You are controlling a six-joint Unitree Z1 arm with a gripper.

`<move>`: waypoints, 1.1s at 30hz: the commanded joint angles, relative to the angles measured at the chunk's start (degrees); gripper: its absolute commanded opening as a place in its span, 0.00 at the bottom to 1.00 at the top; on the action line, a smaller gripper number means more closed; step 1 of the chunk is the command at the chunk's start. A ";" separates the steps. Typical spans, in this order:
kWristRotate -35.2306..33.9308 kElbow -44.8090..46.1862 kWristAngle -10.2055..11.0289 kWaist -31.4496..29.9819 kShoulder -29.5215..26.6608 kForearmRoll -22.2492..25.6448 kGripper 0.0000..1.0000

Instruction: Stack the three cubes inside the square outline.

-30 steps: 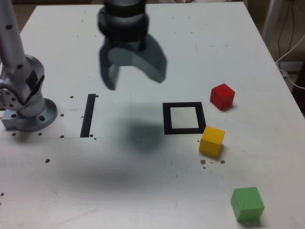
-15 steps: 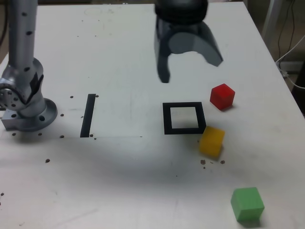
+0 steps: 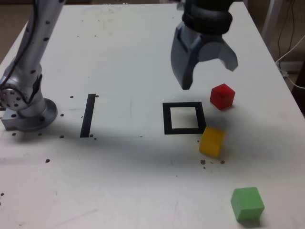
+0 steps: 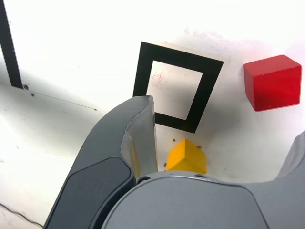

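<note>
The gripper [image 3: 208,72] has swung across the table [image 3: 119,181] since a second ago: it hung over the middle then, between the black tape strip [image 3: 87,115] and the square outline [image 3: 184,118]; now it hovers toward the exterior view's right, above the outline's far edge and near the red cube [image 3: 222,96]. Its jaws are spread wide with nothing between them, just as before. The arm's silver column [image 3: 33,52] leans further over than it did.

None of the cubes has shifted. The red cube sits beyond the outline's far right corner in the exterior view, apart from it. The yellow cube [image 3: 211,141] rests just beside the outline's near right corner. The green cube [image 3: 247,203] lies well apart, near the table's front edge. The outline's white centre is bare.
</note>
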 commanded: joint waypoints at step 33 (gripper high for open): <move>4.31 -16.36 -5.28 7.18 17.99 3.47 0.83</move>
